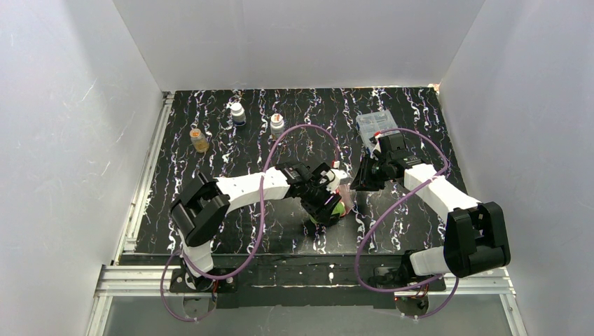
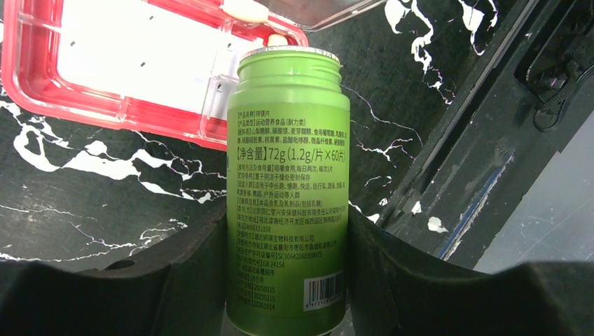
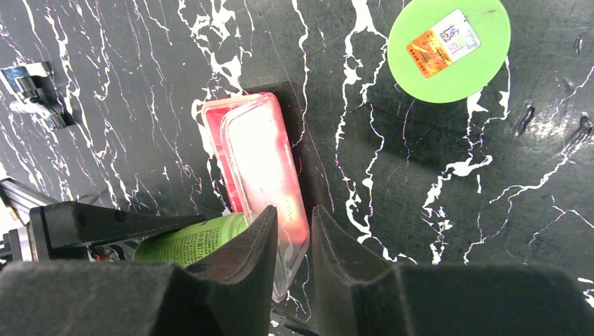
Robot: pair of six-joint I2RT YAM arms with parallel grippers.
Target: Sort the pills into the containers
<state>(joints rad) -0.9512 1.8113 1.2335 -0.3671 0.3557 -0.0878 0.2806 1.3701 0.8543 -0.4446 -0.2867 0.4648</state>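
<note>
The red pill case [image 2: 84,94] lies open on the black table, its whitish compartments [image 2: 140,52] showing. My left gripper [image 2: 287,220] is shut on a green pill bottle [image 2: 287,140], uncapped, with its open mouth at the case's edge. One whitish pill [image 2: 277,40] sits at the bottle's mouth and another [image 2: 245,8] lies in the case. In the right wrist view my right gripper [image 3: 294,213] is closed on the case's clear lid [image 3: 291,238], beside the red case [image 3: 256,154]. From above, the bottle [image 1: 329,210] and both grippers meet mid-table.
The bottle's green cap [image 3: 448,49] lies flat on the table beyond the case. Three small bottles [image 1: 238,113] [image 1: 277,124] [image 1: 199,140] stand at the back left. A clear plastic box [image 1: 375,126] sits at the back right. White walls enclose the table.
</note>
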